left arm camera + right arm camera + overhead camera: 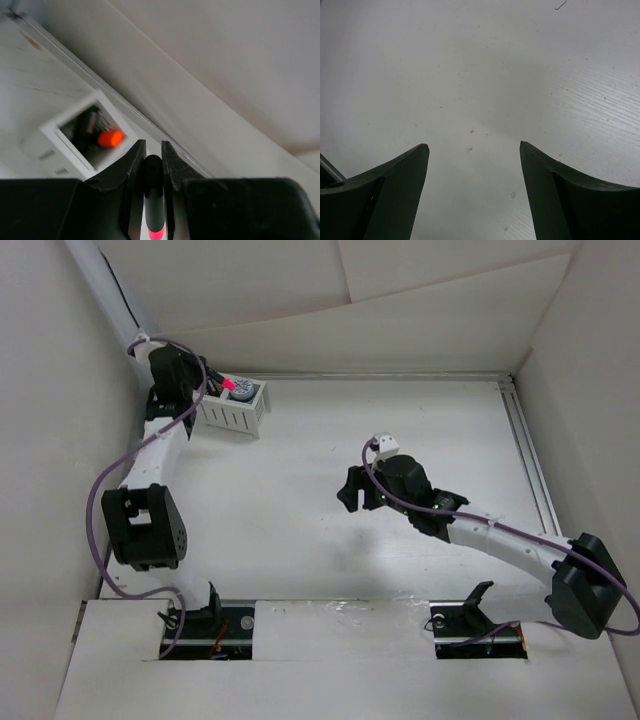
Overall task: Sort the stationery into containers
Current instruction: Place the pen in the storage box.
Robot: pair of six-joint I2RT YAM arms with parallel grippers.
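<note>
Where the right jaws stand spread wide, faintly speckled white tabletop (470, 75) shows between their dark curved tips. Farther back, the left jaws pinch a smooth black marker (153, 195) with a pink end, its lower part cut off by the frame. Beyond it sits the white slatted basket (50, 131). An orange-ended pen (110, 138) lies in one shadowy compartment, and the other contents are indistinct.

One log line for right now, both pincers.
left pincer: shut on pink-ended marker, near basket | right pincer: open, empty, over table

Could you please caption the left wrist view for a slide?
Left gripper shut on a pink-ended marker near the white basket.
</note>
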